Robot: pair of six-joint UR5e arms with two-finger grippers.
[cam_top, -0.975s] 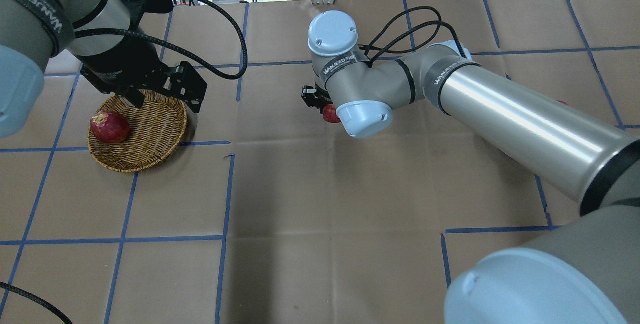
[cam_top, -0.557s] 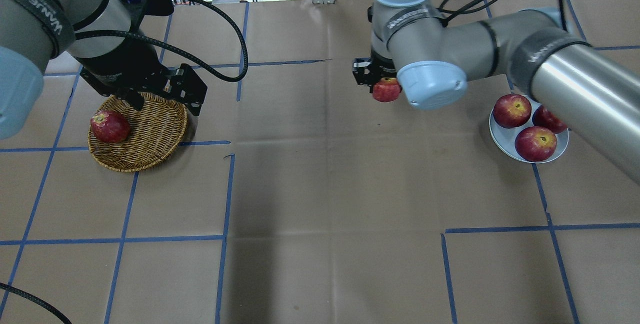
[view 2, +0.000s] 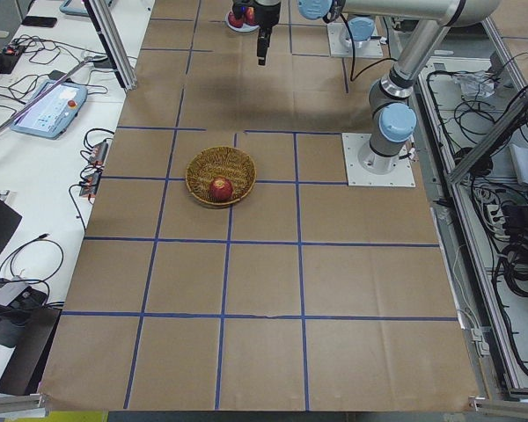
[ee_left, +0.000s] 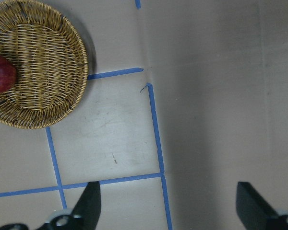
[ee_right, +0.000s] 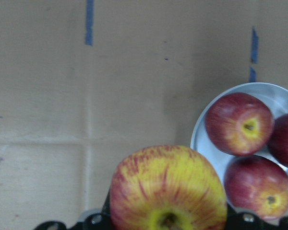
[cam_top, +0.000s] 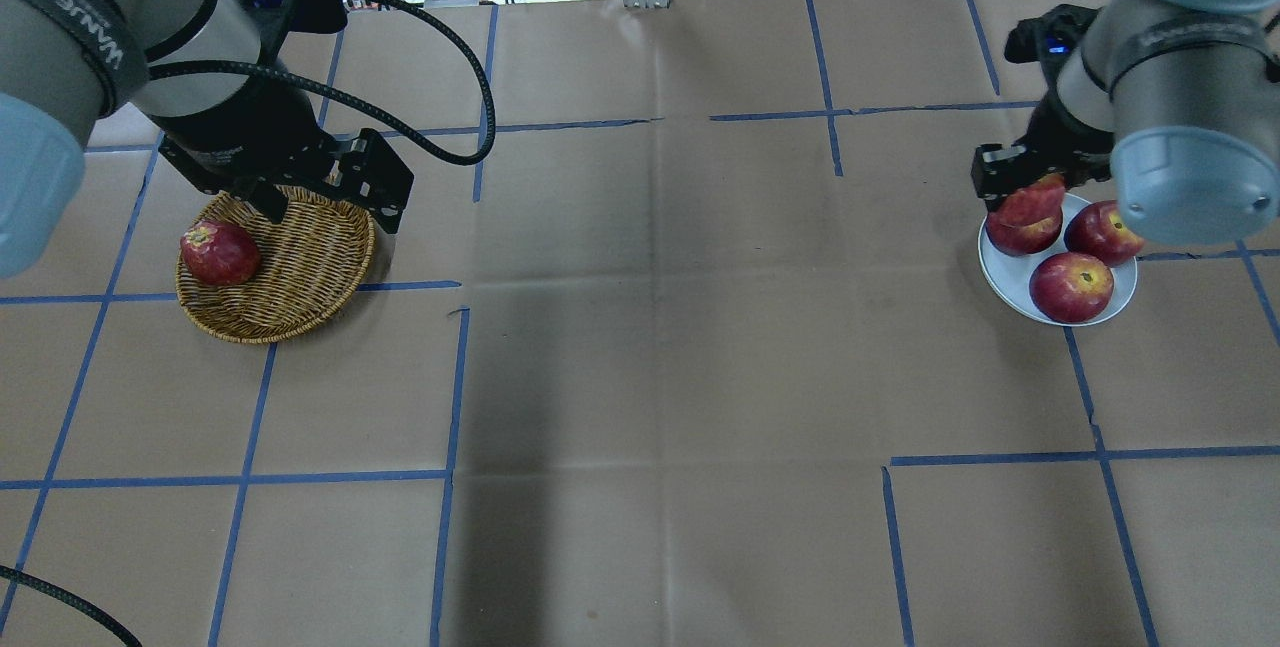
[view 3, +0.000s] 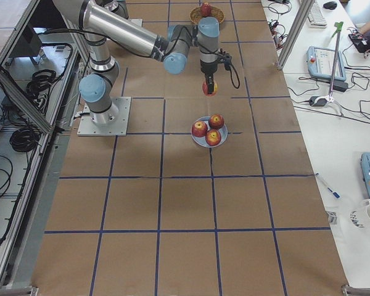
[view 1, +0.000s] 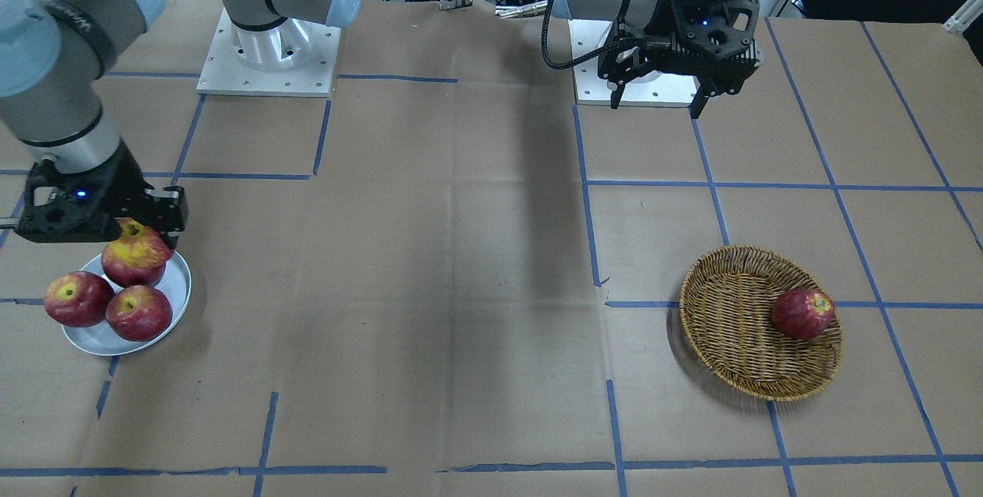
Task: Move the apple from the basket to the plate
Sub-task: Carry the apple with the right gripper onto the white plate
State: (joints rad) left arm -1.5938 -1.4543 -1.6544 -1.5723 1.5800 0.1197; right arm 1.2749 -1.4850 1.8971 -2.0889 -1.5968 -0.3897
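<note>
- Apple, pale yellow with red-orange streaks (ee_right: 168, 189): held in the air, clear of the brown paper-covered table (view 1: 461, 289). In the overhead view it sits by the far left rim of the plate. It is not squarely over the plate.
- Right tool (view 1: 137, 240): fingers closed around the pale apple, gripping it on both sides.
- Left tool (view 1: 658, 88): fingers spread wide and holding nothing, raised near the far side of the basket.
- Round, shallow, brown woven wicker basket (view 1: 726, 274): on the left of the table, well apart from the plate. It holds one dark red apple (view 1: 802, 313).
- Small, round, silver-grey metal plate with a raised rim (view 1: 178, 282): on the right of the table, already carrying three dark red apples (cam_top: 1071, 287) that fill most of it.
- Progress (judged): the lift out of the basket and the carry across the table appear done. Lowering the apple onto the plate, opening the fingers and withdrawing are left.
- Caution (judged): little bare plate shows, so the apple may settle against its neighbours or roll off the rim.
</note>
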